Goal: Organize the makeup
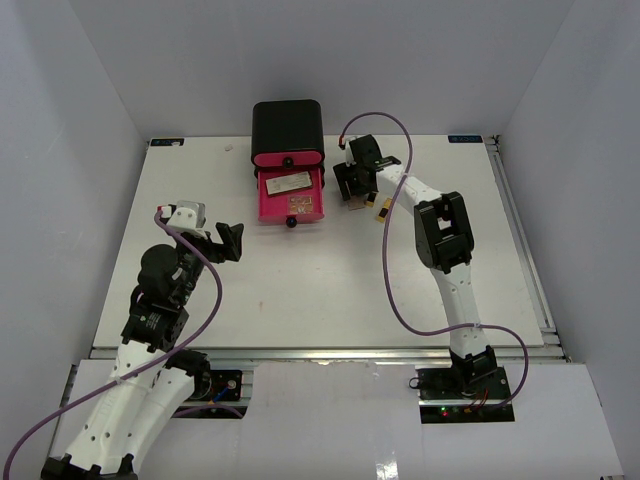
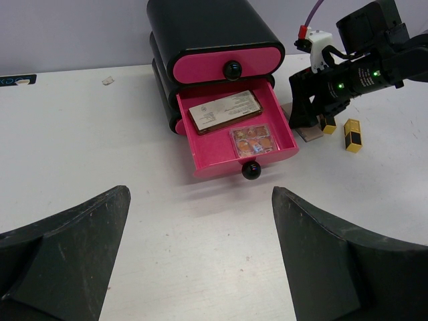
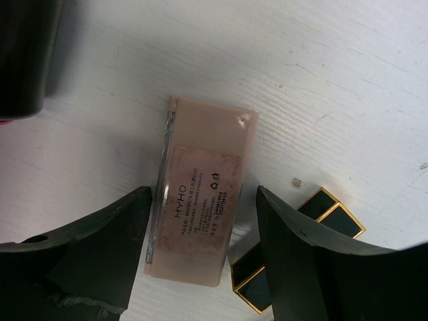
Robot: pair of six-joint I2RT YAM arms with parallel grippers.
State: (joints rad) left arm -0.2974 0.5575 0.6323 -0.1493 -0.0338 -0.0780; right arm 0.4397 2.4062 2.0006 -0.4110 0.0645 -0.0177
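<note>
**Flat compact lined up for pickup, drawer waiting**

The left gripper (image 1: 231, 242) hangs over the white table (image 1: 300, 300) with its jaws spread wide and nothing between them, aimed at the glossy black box with pink drawers (image 1: 287, 132). The box's lower pink drawer (image 2: 200, 152) is pulled out and holds a flat beige labelled pack (image 2: 224, 110) and the square pink-brown eyeshadow palette (image 2: 253, 140).

Just right of the drawer, the right gripper (image 3: 204, 194) is down at the table. Its jaws stand apart, straddling the flat tan compact (image 3: 204, 144), which lies on the tabletop, not gripped. Two black-and-gold lipsticks (image 3: 331, 215) lie just beside it on the right.

The step in hand appears to be grasping the compact. Next, the jaws need to close squarely on its long edges without catching the nearer lipstick (image 3: 249, 289), then carry it left into the open drawer.
</note>
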